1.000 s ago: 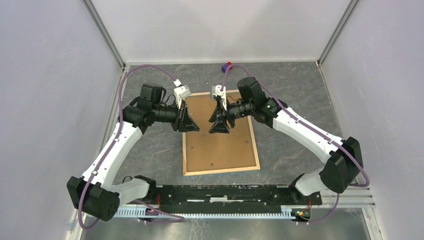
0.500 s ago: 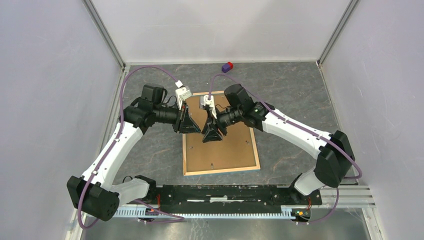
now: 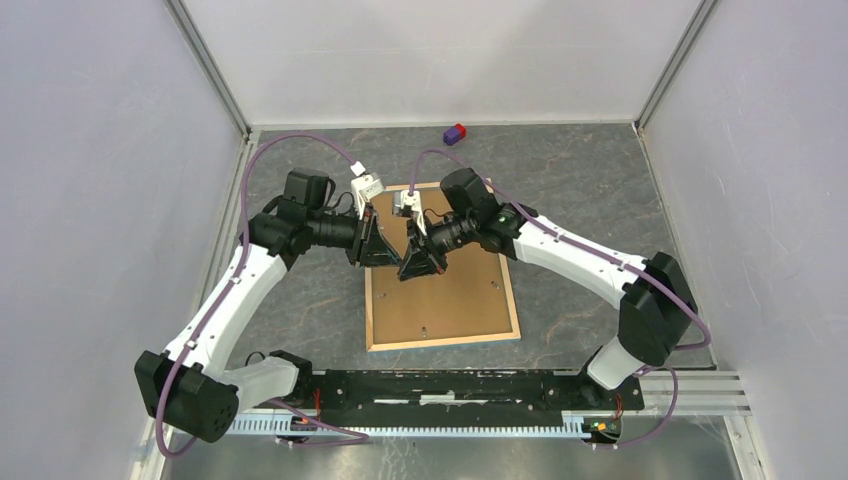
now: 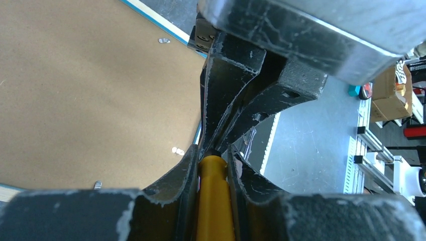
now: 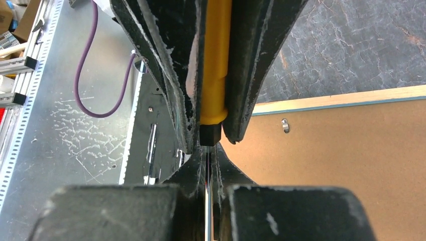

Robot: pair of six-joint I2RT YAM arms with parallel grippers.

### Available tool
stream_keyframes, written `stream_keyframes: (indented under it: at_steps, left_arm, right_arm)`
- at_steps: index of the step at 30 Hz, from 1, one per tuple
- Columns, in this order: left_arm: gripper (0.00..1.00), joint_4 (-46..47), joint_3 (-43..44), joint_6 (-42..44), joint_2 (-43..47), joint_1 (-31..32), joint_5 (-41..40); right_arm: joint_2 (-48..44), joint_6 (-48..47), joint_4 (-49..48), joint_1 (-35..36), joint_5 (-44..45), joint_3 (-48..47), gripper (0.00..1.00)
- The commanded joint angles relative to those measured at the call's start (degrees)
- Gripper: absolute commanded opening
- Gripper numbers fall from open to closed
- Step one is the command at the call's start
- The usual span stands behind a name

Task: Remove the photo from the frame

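one yellow tool hangs above the frame, brown back up: left claw clamps its handle, right claw pinches narrow on its thin shaft.

Plain pale walls enclose a dark mottled tabletop (stone-patterned, perhaps a mat), evenly lit.

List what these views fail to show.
Photo: no view shows it; the frame lies back up, board covering it.
Tool tip: right wrist view, pinched out of sight inside the right gripper.
Tabs: top view, too small to tell how they are turned.
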State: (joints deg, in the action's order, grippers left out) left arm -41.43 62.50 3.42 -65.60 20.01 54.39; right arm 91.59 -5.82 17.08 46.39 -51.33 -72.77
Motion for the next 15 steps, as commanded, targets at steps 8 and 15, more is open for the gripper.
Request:
stream_keyframes:
  at_steps: [8, 15]
  left_arm:
    - [0.95, 6.20, 1.28, -8.13, 1.25, -1.38, -6.01]
    - [1.00, 9.86, 0.99, -10.57, 1.61, -4.36, -18.24]
  right_arm:
    - [-4.03, -1.49, -1.37, -7.10, -1.75, 2.30, 0.00]
    - [-7.91, -9.29, 6.05, -20.65, 0.36, 7.67, 0.00]
